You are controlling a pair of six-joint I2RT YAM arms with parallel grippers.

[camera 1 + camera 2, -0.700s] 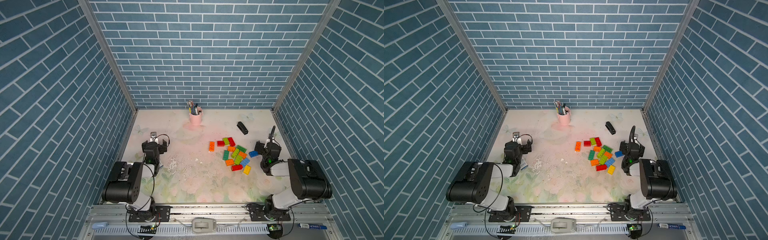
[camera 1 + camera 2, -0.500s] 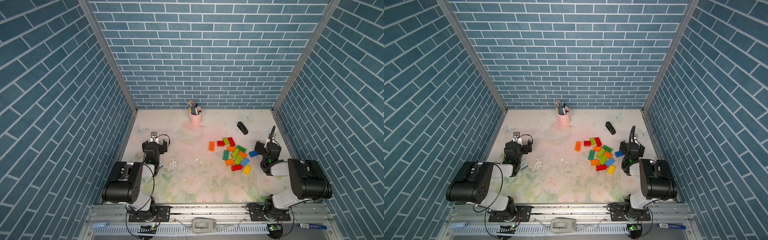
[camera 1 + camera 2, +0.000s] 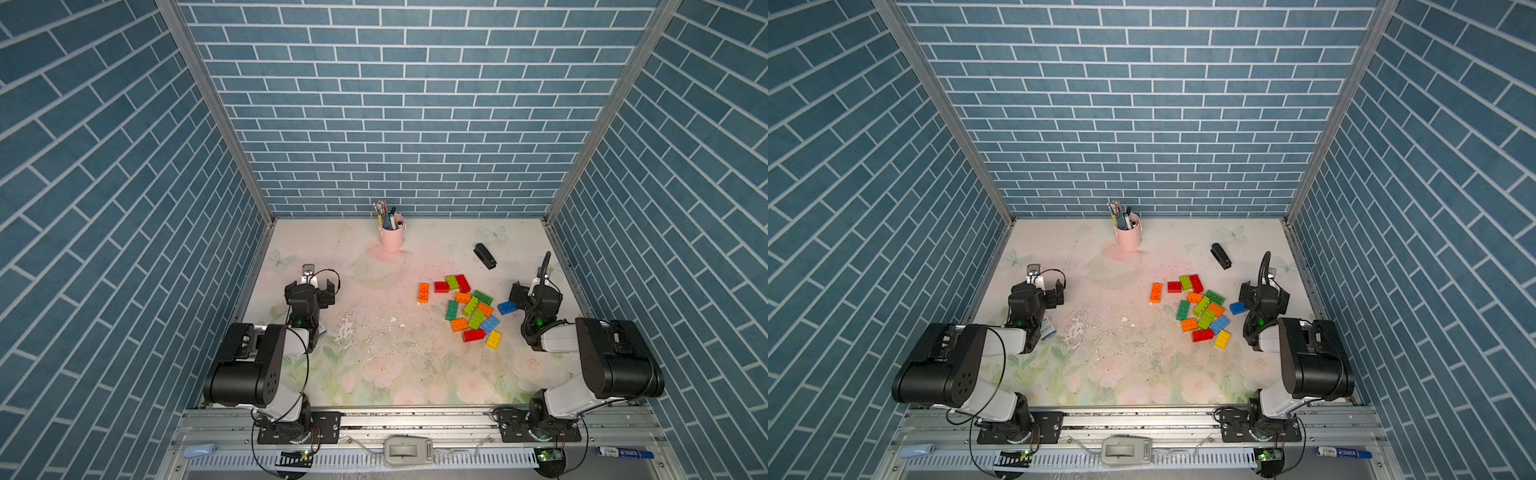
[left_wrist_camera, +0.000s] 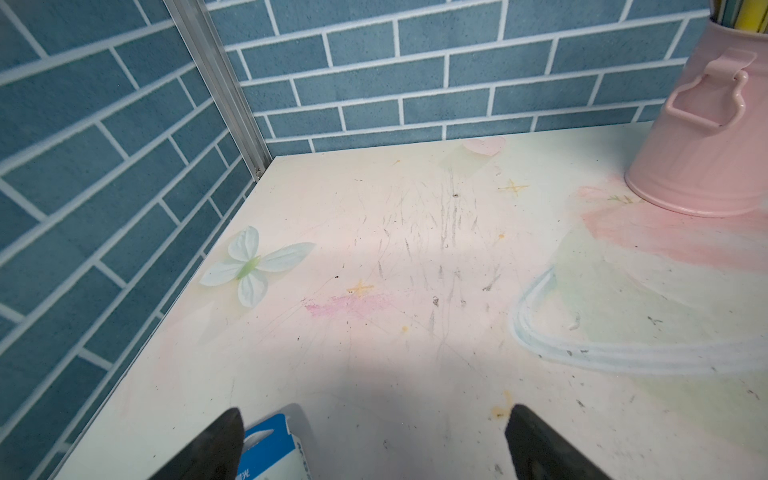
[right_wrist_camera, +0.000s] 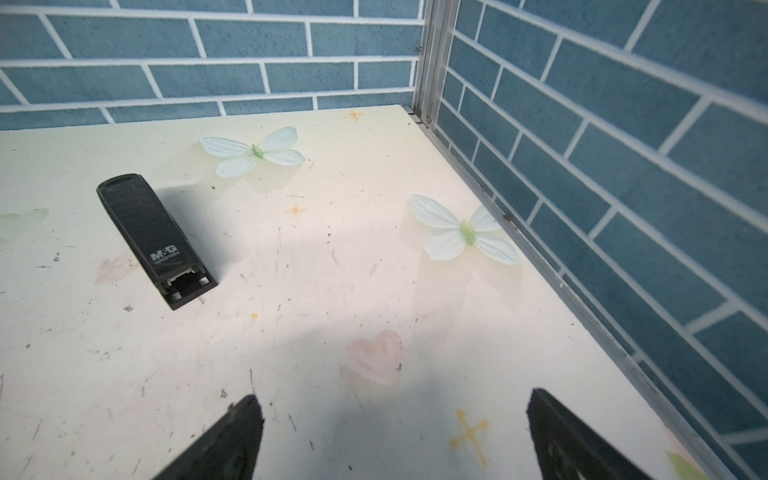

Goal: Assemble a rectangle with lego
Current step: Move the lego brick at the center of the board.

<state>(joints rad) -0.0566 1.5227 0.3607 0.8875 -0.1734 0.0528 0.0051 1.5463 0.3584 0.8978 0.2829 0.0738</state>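
Left fingers (image 4: 208, 449) are spread wide with nothing in them. There's a small blue-and-white cardboard packet (image 4: 270, 449) lying right by one of them, so if I drop straight down I could pinch or drag that thing along. Right fingers (image 5: 232, 440) are wide open too, with only bare floral-print surface (image 5: 332, 291) between them.

Neither wrist view shows a single brick, which bugs me. The loose pile of chunky coloured plastic lego bricks (image 3: 469, 309) sits on the right arm's side of the surface, and nothing's joined yet as far as I can see. So any first reach is lined up from the top views only.

What I'd worry about:
- The blue brick (image 3: 507, 307) sits just beside the right arm's wrist, so a careless swing would shove it into the others.
- The middle bricks are packed touching at odd angles. Open fingers coming down there could straddle two at once or nudge the neighbours away.
- The orange brick (image 3: 423, 292) off on its own looks like the safest pick.
- The left arm is well away from the pile. If both arms go in together, they could bump each other.
- The black plastic stapler (image 5: 153, 237) and the pink metal pen bucket (image 4: 706, 124) are further back, so they're probably only a risk on a wide sweep.
- My guess is the bricks will skate on this surface when pressed together, unless one is held.
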